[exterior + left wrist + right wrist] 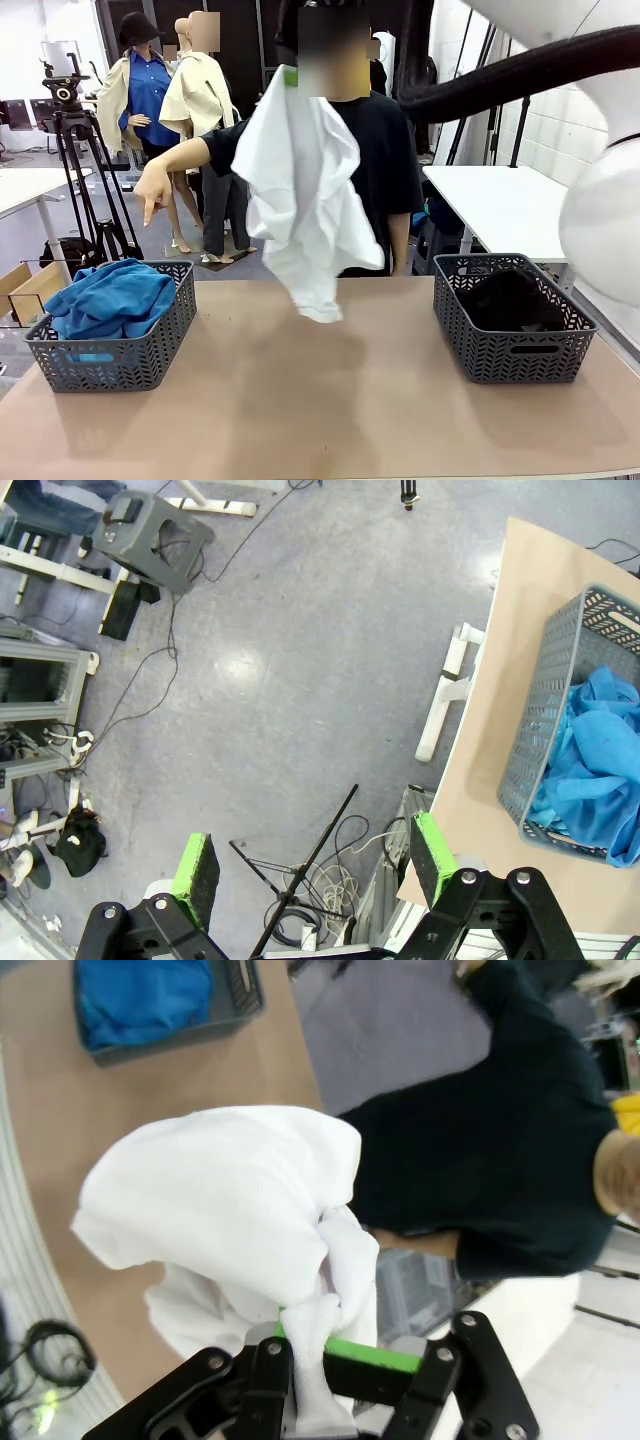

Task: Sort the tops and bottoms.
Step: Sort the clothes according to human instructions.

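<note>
My right gripper (335,1355) pinches a white shirt (305,190) high at twelve o'clock; my left gripper (315,865) hangs wide open; blue shirts (110,297) fill the nine o'clock basket (110,360)

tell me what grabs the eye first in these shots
A crumpled white cloth top hangs high over the middle of the tan table, pinched in the shut right gripper. Behind it, the person's hand points down toward the left grey mesh basket of bright blue tops.
</note>
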Motion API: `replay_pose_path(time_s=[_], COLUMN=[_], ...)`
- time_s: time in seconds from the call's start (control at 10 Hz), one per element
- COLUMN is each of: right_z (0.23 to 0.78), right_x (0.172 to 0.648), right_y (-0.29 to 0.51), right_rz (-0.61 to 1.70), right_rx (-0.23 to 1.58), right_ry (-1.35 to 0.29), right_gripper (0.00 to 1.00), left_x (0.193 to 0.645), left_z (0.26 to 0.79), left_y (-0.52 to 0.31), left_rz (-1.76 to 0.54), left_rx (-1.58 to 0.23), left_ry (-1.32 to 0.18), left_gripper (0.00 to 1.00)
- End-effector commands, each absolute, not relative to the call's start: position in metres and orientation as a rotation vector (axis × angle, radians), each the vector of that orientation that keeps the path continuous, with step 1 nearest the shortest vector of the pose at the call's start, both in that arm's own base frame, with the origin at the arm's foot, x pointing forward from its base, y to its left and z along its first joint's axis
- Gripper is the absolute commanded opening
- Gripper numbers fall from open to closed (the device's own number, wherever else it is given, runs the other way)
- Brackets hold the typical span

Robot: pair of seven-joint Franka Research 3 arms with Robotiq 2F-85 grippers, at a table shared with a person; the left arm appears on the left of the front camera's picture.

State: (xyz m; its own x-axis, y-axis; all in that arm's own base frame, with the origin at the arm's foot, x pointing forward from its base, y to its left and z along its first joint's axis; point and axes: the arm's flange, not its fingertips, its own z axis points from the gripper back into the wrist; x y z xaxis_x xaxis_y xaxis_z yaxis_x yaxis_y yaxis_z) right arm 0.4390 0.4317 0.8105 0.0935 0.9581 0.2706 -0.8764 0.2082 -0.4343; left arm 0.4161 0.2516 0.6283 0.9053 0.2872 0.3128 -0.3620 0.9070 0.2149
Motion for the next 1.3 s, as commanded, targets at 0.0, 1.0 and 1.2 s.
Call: replay_pose_path(time_s=[0.0, 1.0, 1.2], right_z=[0.929, 1.003, 0.803], right_x=[0.515, 0.553, 0.417], right_y=[0.538, 0.766, 0.545], right_rz=[1.32, 1.102, 0.974], right_rx=[-0.205, 0.019, 0.028], right_ry=[-0.657, -0.854, -1.012], right_gripper=[0.0, 0.0, 0.0], left_x=[0.414, 0.414, 0.414], left_z=[0.629, 0.629, 0.629], left_y=[0.253, 0.253, 0.253], left_rz=[0.338, 0.338, 0.338], left_rx=[0.287, 0.287, 0.287], left_ry=[-0.277, -0.277, -0.277], left_gripper=[1.0, 1.0, 1.0])
